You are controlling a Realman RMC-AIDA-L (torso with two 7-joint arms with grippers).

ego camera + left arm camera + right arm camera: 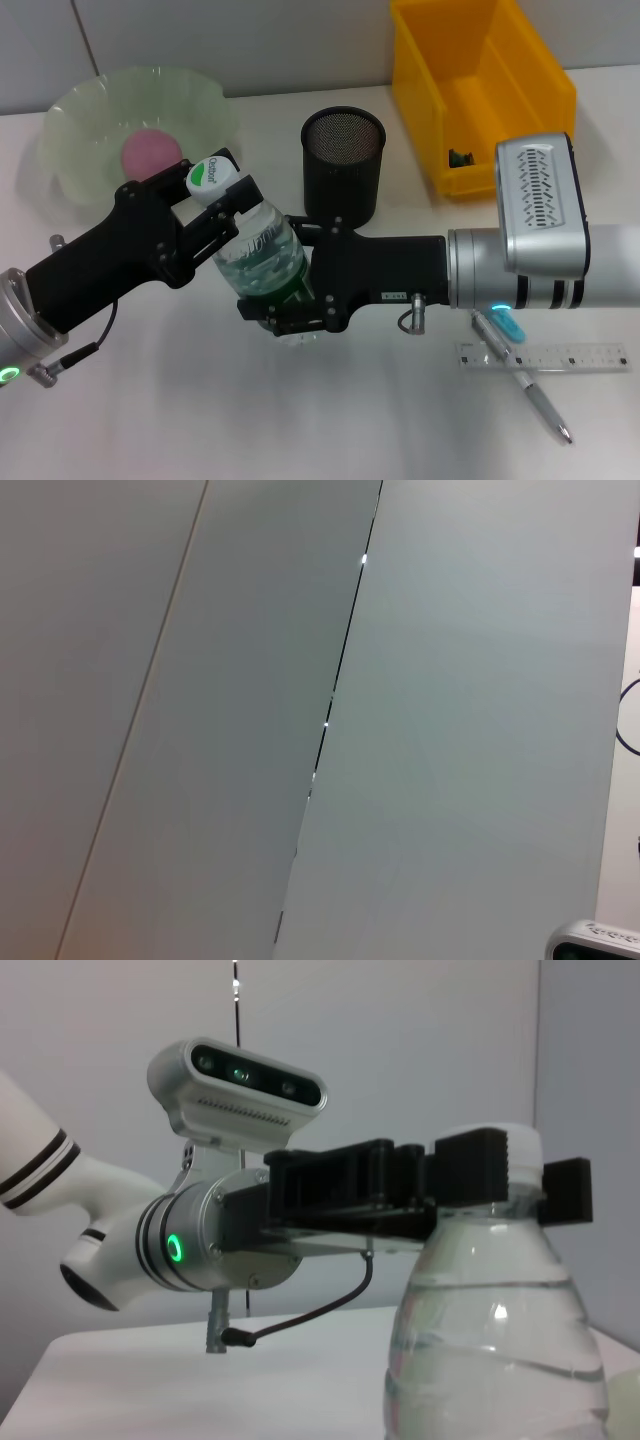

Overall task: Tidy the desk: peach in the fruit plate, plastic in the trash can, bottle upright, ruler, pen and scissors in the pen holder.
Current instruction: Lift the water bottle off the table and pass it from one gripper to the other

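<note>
Left gripper [222, 192] clamping the bottle [262, 252] cap while right gripper [285, 300] is gripping its base; uneven release risks toppling it onto the desk [150, 400]

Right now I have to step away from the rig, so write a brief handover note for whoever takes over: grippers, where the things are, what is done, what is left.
Left gripper: shut on the bottle's cap.
Right gripper: shut on the bottle low on its body; the right wrist view shows it upright.
Done: peach lies in the fruit plate; something small and dark lies in the yellow bin.
Left: release the bottle standing, then put the ruler and pen, lying crossed on the table, into the black mesh pen holder. No scissors in view.
</note>
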